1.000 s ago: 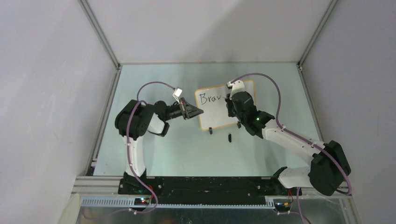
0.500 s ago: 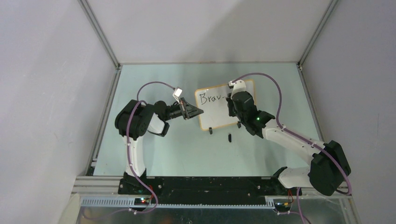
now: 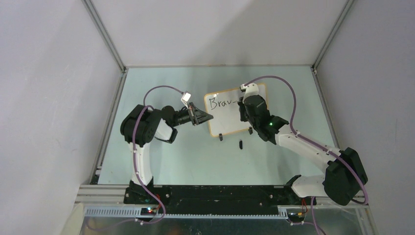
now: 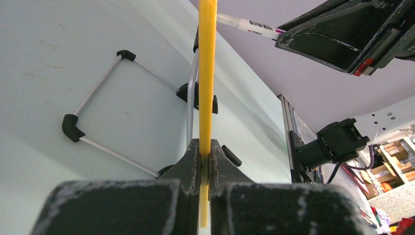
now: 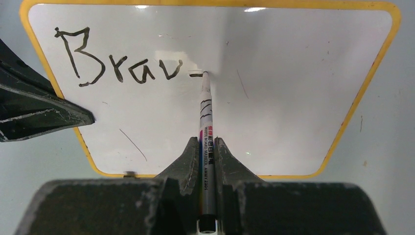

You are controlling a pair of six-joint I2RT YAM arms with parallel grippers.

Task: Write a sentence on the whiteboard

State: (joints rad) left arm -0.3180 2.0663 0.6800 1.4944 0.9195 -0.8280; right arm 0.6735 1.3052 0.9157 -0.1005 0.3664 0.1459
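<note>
so quick update: the lettering on the whiteboard read "Brav" a second ago, and now there's a short flat dash right after the v; my guess is that's the first stroke of the e. The right gripper is clamped shut on the marker, with the tip touching the board at the end of that dash; in the top view the arm has only nudged a hair, so it's small pen strokes, not big moves. The left gripper is pinched tight on the board's left edge to steady it; it hasn't budged. The board stands propped up on the table, between the two arms, on its little black feet. Task-wise: first word nearly done, second line not started; plenty left. There's a small black bit lying just in front of the board; maybe the pen cap, can't tell.
</note>
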